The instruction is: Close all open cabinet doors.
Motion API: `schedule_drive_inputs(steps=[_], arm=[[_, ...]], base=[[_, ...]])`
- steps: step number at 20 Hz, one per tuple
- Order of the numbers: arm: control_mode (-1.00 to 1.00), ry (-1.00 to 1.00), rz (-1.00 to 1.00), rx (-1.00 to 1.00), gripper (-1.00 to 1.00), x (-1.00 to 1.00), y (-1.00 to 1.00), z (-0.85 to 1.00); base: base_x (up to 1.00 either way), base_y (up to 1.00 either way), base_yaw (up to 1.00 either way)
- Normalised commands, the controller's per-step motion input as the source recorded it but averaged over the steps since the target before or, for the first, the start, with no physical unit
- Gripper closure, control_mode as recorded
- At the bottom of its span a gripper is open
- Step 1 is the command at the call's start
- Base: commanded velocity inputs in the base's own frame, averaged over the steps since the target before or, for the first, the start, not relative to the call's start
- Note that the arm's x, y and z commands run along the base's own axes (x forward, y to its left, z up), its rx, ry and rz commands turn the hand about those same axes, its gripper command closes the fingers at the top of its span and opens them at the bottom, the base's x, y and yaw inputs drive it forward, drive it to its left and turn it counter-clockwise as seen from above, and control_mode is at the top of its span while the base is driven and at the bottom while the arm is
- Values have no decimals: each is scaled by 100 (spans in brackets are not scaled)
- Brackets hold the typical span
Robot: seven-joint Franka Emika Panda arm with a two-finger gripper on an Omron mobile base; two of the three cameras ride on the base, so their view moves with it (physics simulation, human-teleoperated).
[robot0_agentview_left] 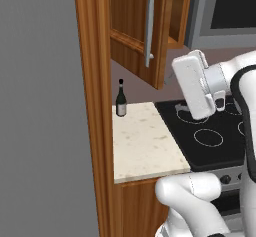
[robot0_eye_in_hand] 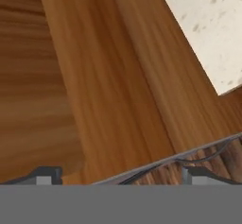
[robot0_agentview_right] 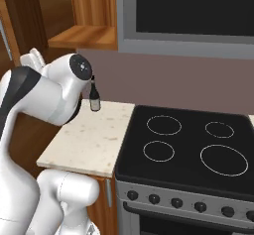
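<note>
One cabinet door [robot0_agentview_left: 137, 28] stands swung open over the counter, its long silver bar handle [robot0_agentview_left: 149, 23] facing the left base view. In the right base view its edge [robot0_agentview_right: 6, 38] shows at the far left, beside the open cabinet shelf [robot0_agentview_right: 84, 36]. My white hand [robot0_agentview_left: 196, 83] hangs just right of the door's lower corner. In the hand view my gripper [robot0_eye_in_hand: 120, 178] is open, its fingertips [robot0_eye_in_hand: 47, 176] far apart with nothing between them. Reddish-brown wood [robot0_eye_in_hand: 94, 86] lies close ahead, and a thin silver bar [robot0_eye_in_hand: 189, 154] crosses low in front of the tips.
A dark bottle [robot0_agentview_left: 121, 99] stands at the back of the speckled counter [robot0_agentview_left: 145, 141]. A black stove top [robot0_agentview_right: 183, 149] lies to its right under a grey microwave [robot0_agentview_right: 193, 11]. A tall wooden side panel [robot0_agentview_left: 95, 106] bounds the counter on the left.
</note>
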Motion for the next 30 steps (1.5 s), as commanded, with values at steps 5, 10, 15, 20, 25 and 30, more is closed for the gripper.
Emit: schedule_drive_inputs(steps=[5,10,15,20,25,30], arm=[[-100,8,-10,7,-100,10,37,9],[-100,0,0,6,-100,-3,19,25],[-100,0,-1,0,-100,-13,-5,22],[-100,0,-6,0,-100,-27,-8,18],[-100,0,-3,0,-100,-16,8,19],[-100,-4,0,3,-100,-6,22,18]], base=[[0,0,0],[0,0,0],[0,0,0],[0,0,0],[0,0,0],[0,0,0]])
